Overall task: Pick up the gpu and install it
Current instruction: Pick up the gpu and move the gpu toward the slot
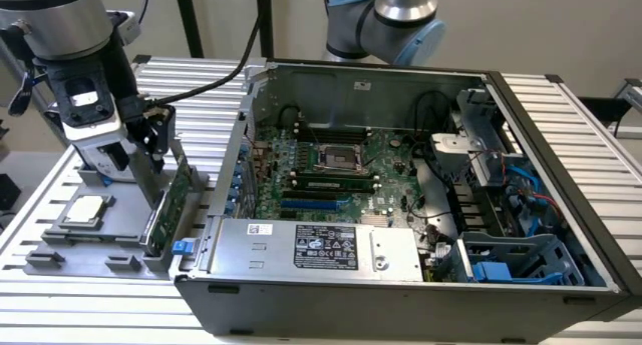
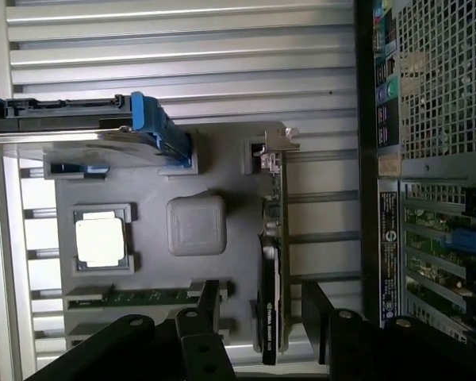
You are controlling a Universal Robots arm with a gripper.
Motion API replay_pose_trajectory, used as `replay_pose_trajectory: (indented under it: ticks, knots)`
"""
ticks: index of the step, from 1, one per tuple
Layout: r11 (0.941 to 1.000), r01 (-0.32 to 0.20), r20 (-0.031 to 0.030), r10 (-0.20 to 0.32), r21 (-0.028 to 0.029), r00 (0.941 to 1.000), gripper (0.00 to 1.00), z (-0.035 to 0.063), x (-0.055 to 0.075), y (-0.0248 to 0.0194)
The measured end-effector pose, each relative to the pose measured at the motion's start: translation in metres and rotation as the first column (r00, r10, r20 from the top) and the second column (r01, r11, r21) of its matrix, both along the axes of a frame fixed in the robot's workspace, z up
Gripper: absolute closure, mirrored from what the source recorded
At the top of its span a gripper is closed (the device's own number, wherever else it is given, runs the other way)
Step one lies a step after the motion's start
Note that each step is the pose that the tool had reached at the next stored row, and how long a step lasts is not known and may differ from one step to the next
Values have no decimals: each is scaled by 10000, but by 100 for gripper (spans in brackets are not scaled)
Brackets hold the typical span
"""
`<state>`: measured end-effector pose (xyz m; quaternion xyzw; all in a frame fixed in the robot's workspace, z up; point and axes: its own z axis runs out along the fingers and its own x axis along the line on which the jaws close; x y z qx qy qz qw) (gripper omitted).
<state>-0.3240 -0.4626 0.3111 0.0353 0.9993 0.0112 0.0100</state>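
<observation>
The black jaws are hanging released, with the thin green rectangular gpu card [image 2: 270, 266] standing edgewise between them.

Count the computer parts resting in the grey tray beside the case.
4: the hard drive along one edge, the CPU chip in its square pocket, a memory stick in a slot, the gpu on edge, straddled by the open gripper. The gripper may hide more.
</observation>
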Motion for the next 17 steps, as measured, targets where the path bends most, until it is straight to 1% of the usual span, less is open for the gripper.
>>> replay_pose_trajectory:
  ticks: [7, 17]
  knots:
    - [10000, 0, 3, 0, 2, 10000, 46, -129, 101, -10]
    - [10000, 0, 2, 0, 1, 10000, 46, -310, 108, -24]
